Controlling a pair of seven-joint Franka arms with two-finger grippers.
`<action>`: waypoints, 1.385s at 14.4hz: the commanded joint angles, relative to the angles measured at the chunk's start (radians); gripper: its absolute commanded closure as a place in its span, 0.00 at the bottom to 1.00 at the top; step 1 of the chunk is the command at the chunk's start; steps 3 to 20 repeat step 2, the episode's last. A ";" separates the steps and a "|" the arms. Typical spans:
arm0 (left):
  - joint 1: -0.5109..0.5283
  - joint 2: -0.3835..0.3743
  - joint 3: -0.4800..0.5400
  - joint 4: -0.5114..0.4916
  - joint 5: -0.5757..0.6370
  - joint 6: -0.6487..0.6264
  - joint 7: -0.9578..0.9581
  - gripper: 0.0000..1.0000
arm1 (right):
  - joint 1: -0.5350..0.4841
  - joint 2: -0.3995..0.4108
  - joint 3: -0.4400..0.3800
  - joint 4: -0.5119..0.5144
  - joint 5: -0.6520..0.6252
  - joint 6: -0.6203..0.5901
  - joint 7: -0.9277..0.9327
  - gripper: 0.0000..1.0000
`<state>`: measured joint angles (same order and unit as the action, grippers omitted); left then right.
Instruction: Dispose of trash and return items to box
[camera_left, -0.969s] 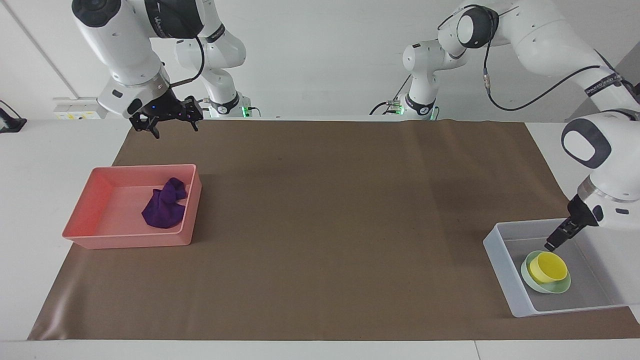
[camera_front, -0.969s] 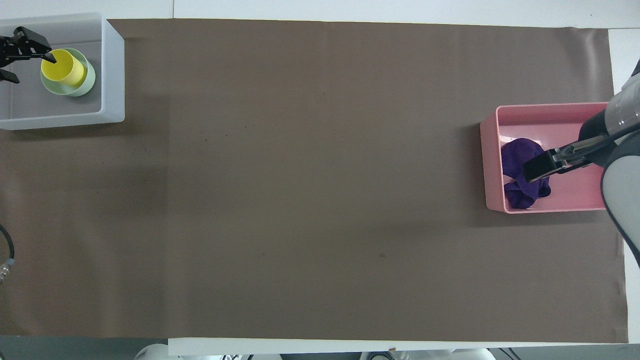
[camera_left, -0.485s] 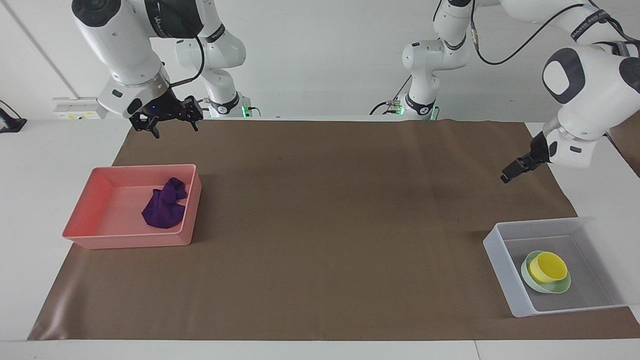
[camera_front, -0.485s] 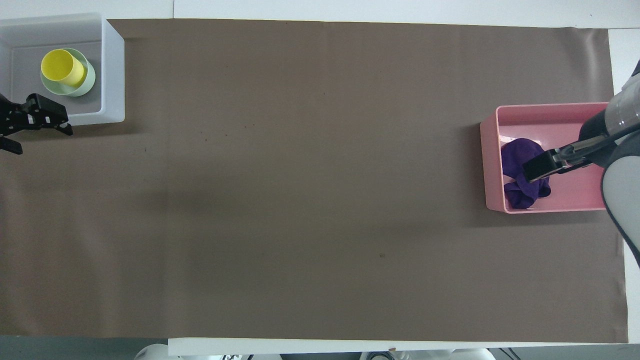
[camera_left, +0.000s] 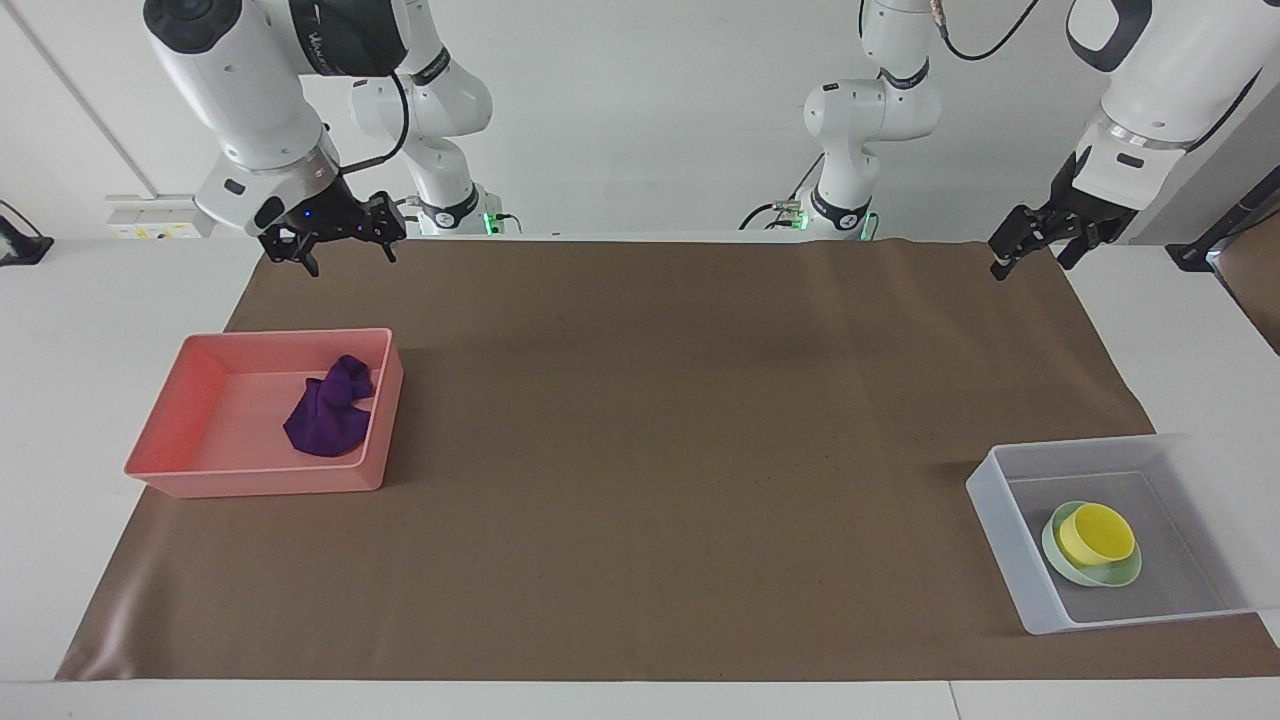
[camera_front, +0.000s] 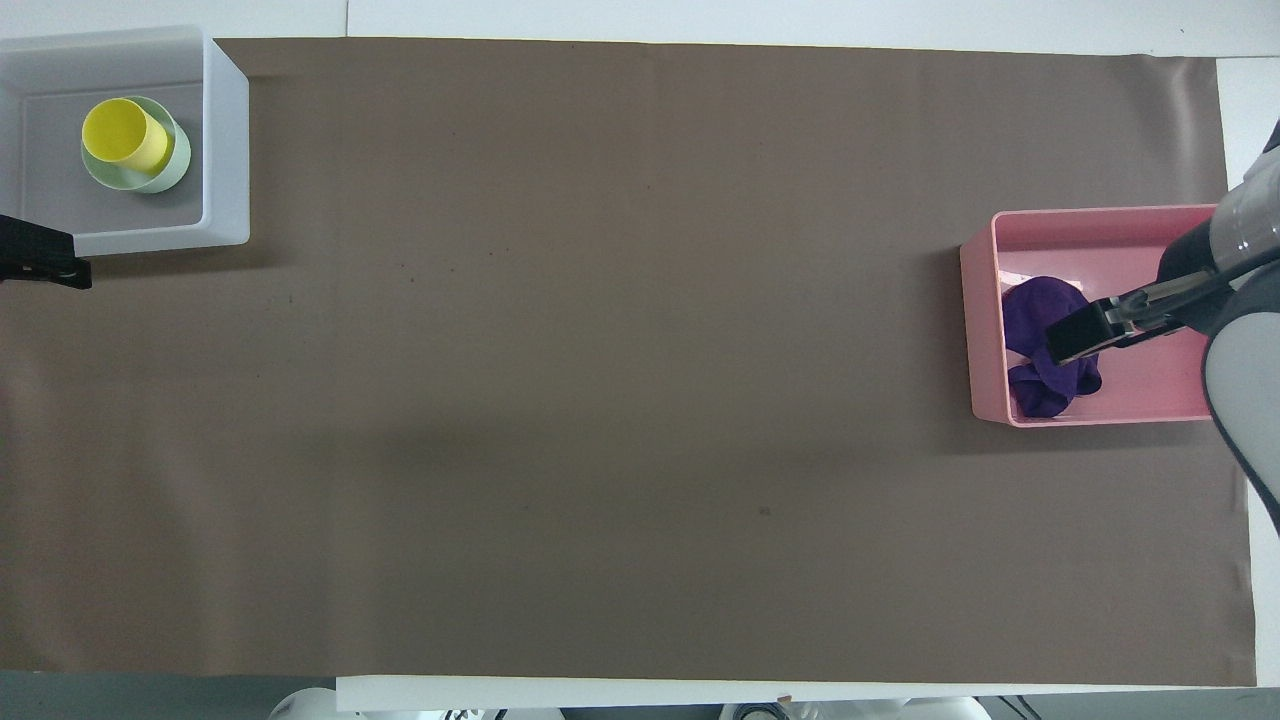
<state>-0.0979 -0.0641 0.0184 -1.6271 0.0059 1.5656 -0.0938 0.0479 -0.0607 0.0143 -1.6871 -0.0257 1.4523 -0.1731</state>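
The purple cloth wad (camera_left: 328, 410) lies in the pink-red tray (camera_left: 200, 385); it also shows in the overhead view (camera_front: 1035, 345). The yellow cup (camera_left: 1097, 533) stands in the mint-green bowl (camera_left: 1095, 578), both inside the translucent box (camera_left: 1010, 545) at the left arm's end. My left gripper (camera_left: 1030, 265) is open and empty, raised over the mat's edge by the robots, well apart from the box. My right gripper (camera_left: 352, 262) is open and empty, raised high above the tray.
A brown mat (camera_left: 660, 430) covers the table between the tray and the box. In the overhead view the raised right gripper (camera_front: 1085, 335) overlaps the cloth, and only part of the left gripper (camera_front: 40, 265) shows at the view's edge.
My left gripper has risen out of the box, away from the yellow cup, and swung back toward the robots, empty. The cup stays in the bowl. The right arm has not moved.
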 joint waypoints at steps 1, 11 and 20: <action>-0.008 0.040 0.009 0.046 0.011 -0.035 0.051 0.00 | -0.010 -0.018 0.003 -0.011 0.010 -0.007 -0.017 0.01; -0.006 0.041 0.009 0.047 0.012 -0.035 0.052 0.00 | -0.011 -0.016 0.003 -0.011 0.010 -0.007 -0.017 0.01; -0.006 0.041 0.009 0.047 0.012 -0.035 0.052 0.00 | -0.011 -0.016 0.003 -0.011 0.010 -0.007 -0.017 0.01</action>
